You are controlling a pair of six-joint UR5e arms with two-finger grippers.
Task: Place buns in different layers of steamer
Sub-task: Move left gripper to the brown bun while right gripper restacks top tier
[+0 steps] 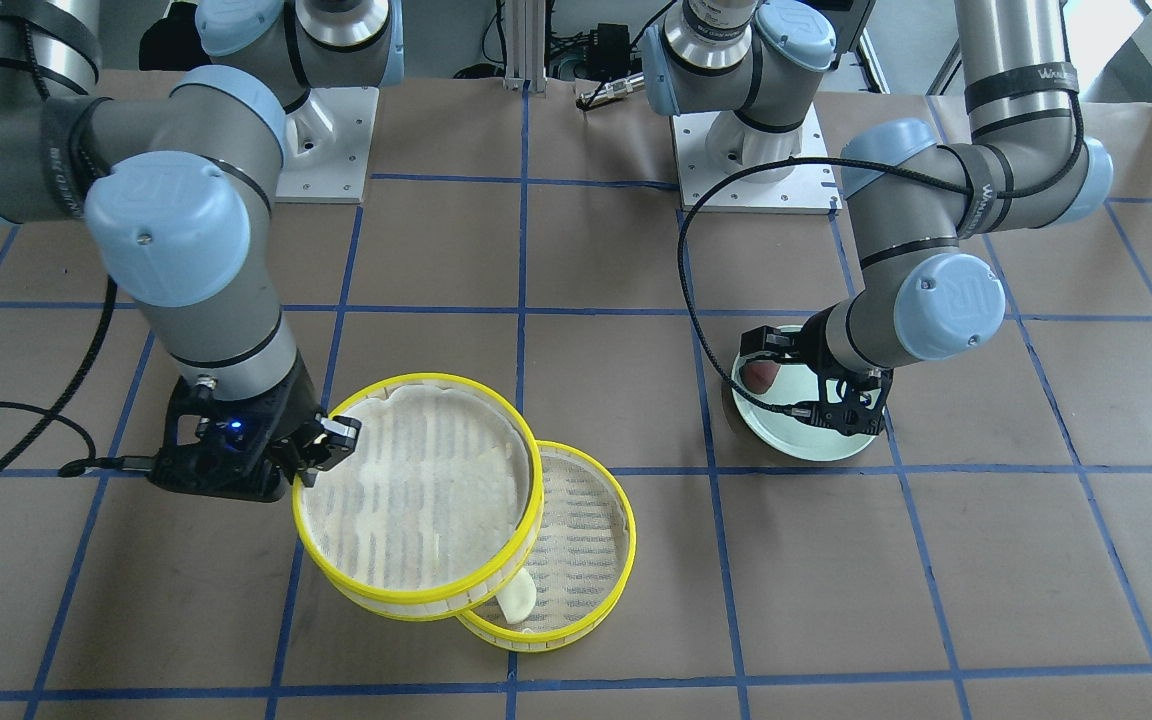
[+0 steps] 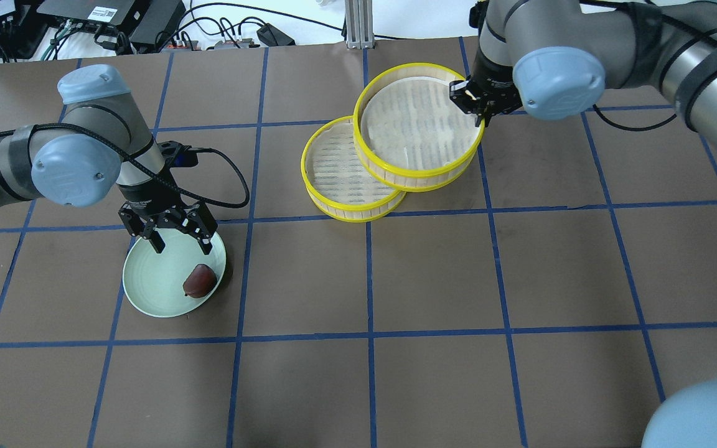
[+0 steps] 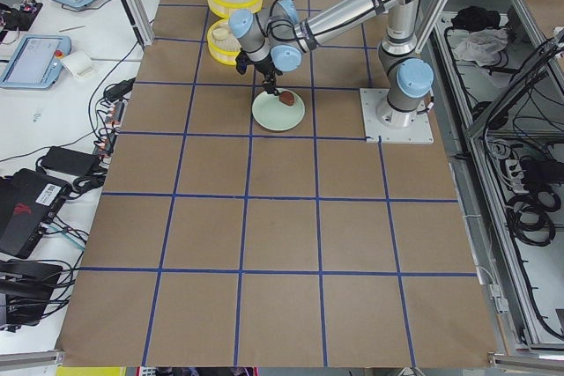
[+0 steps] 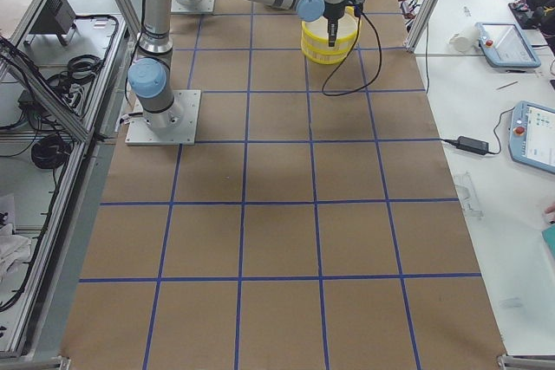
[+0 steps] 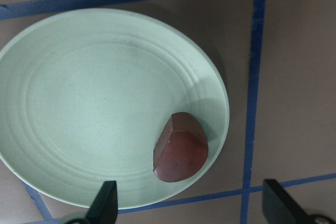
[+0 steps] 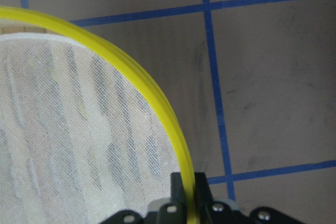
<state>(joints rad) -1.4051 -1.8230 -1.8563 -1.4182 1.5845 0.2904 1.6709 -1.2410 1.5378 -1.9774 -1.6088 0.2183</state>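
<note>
The steamer is split into two layers. My right gripper (image 2: 475, 102) is shut on the yellow rim of the upper layer (image 2: 421, 173), pinching it (image 6: 157, 98) and holding it raised, offset over the lower layer (image 2: 346, 214). The pale cream bun (image 1: 517, 598) lies in the lower layer (image 1: 626, 530), half hidden under the raised tray (image 1: 406, 598). The dark reddish-brown bun (image 2: 200, 280) sits near the edge of the pale green plate (image 2: 153, 280). My left gripper (image 2: 183, 247) hangs open just above the plate, with the bun (image 5: 181, 153) between and ahead of its fingers (image 5: 105, 203).
Brown paper with a blue tape grid covers the table. A black cable (image 2: 228, 168) loops from my left wrist over the table beside the plate. Both arm bases (image 1: 746, 160) stand at the robot's edge.
</note>
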